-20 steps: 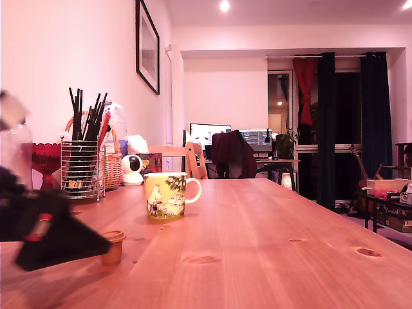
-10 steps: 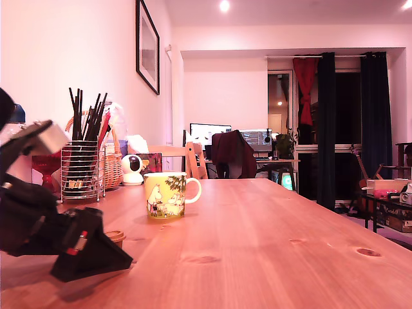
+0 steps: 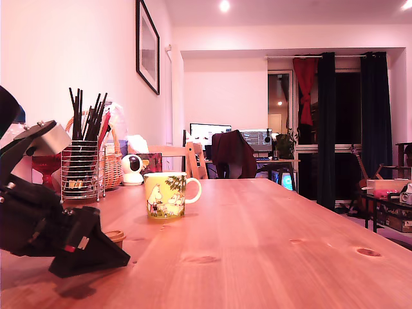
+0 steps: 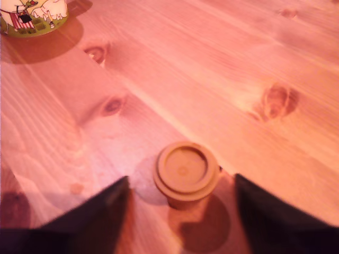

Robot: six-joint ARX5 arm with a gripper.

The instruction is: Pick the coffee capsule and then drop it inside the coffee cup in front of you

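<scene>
The coffee capsule (image 4: 185, 172), a small tan-brown pod with a flat rimmed top, stands upright on the wooden table (image 4: 228, 79). In the wrist view my gripper (image 4: 180, 180) is open, with one dark finger on each side of the capsule and a gap between each and its rim. In the exterior view the black gripper (image 3: 112, 251) sits low at the left and hides most of the capsule (image 3: 116, 236). The coffee cup (image 3: 166, 194), a yellow mug with cartoon figures and a white handle, stands farther back on the table; only its base (image 4: 32, 18) shows in the wrist view.
Along the wall at the exterior view's left stand a wire holder (image 3: 82, 168) full of black sticks, a red glass bowl (image 3: 45, 162), a wicker basket (image 3: 116, 168) and a small white camera (image 3: 132, 170). Chairs and a desk are beyond the table's far end.
My gripper has swung toward the exterior view's right and come down around the capsule, now covering most of it. Over the last half second it barely moved. Capsule and mug stayed put.
</scene>
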